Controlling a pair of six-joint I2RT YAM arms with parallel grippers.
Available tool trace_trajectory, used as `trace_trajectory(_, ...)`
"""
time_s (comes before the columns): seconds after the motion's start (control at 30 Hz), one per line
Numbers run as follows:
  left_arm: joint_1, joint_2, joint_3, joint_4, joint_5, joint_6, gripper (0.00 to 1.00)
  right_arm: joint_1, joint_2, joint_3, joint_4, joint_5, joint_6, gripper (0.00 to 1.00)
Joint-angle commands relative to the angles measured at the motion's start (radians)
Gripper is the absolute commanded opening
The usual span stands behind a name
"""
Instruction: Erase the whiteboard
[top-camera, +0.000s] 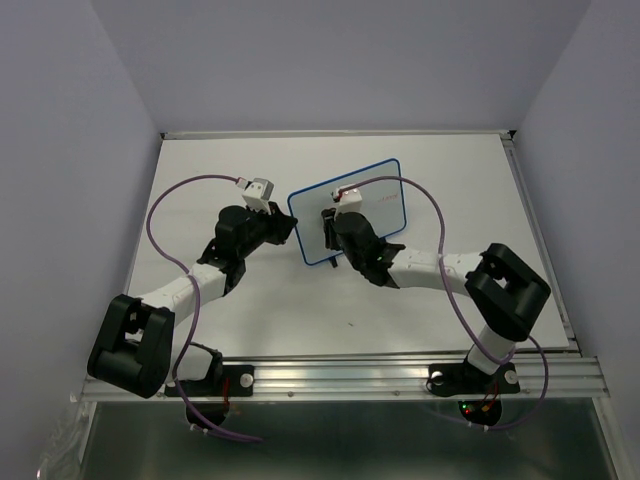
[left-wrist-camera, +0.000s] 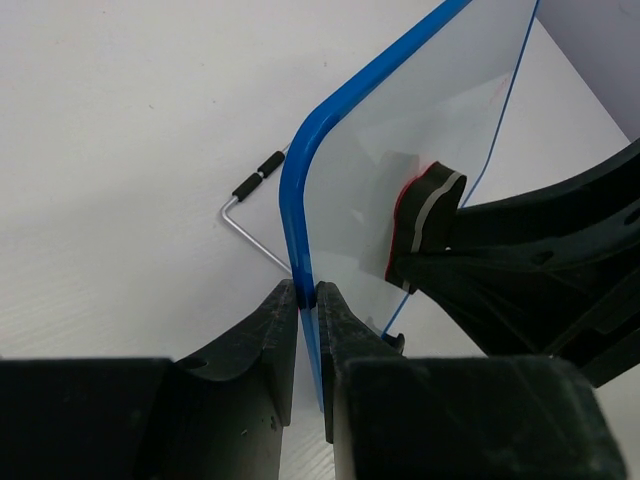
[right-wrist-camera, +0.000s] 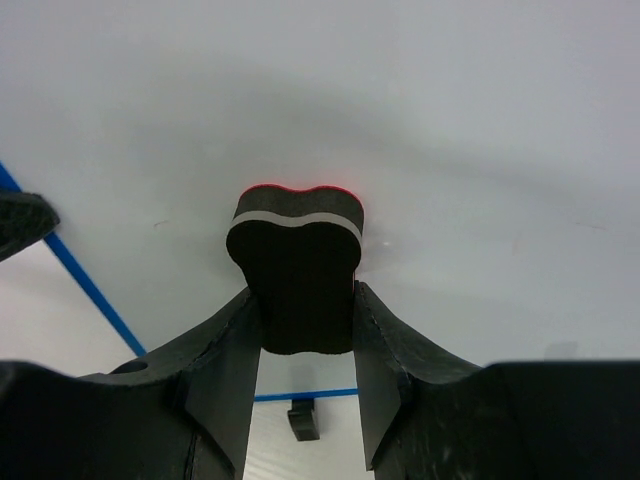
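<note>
- The whiteboard (top-camera: 310, 225) stands on its long edge on the white table (top-camera: 450, 170). Its long axis runs from the left gripper (top-camera: 292, 225) off to the right and farther back.
- Its writing face is turned toward the right gripper (top-camera: 330, 222).
- The board is a smooth, glossy white panel in a thin blue frame with rounded corners. A bent wire leg (left-wrist-camera: 250, 215) with a black sleeve sits behind it.
- The left gripper is narrowed onto the board's near corner, with one finger on each face of the frame.
- The right gripper clamps a black foam eraser (right-wrist-camera: 298, 240), lobed, with a grey stripe and a red face. The eraser touches the board straight ahead of the fingertips.
</note>
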Motion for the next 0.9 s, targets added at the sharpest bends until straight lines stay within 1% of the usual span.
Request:
trace_trajectory(0.0,-0.008,0.003,-0.002,0.001,0.029,0.025,0.0,-0.049,-0.053,-0.004,0.059,0.134,0.005,0.01)
trace_trajectory(0.2,-0.008,0.004,0.001,0.001,0.029,0.023,0.0,-0.083,-0.059,-0.008,0.051,0.141,-0.014,0.01)
trace_trajectory(0.53,-0.008,0.003,-0.002,0.001,0.026,0.028,0.0,-0.217,-0.105,-0.034,0.043,0.088,-0.071,0.01)
trace_trajectory(0.73,-0.008,0.004,0.001,0.001,0.027,0.028,0.0,-0.315,-0.145,-0.069,0.043,-0.018,-0.107,0.01)
trace_trajectory(0.87,-0.008,0.001,-0.001,0.001,0.027,0.029,0.0,-0.352,-0.151,-0.077,0.042,-0.063,-0.146,0.01)
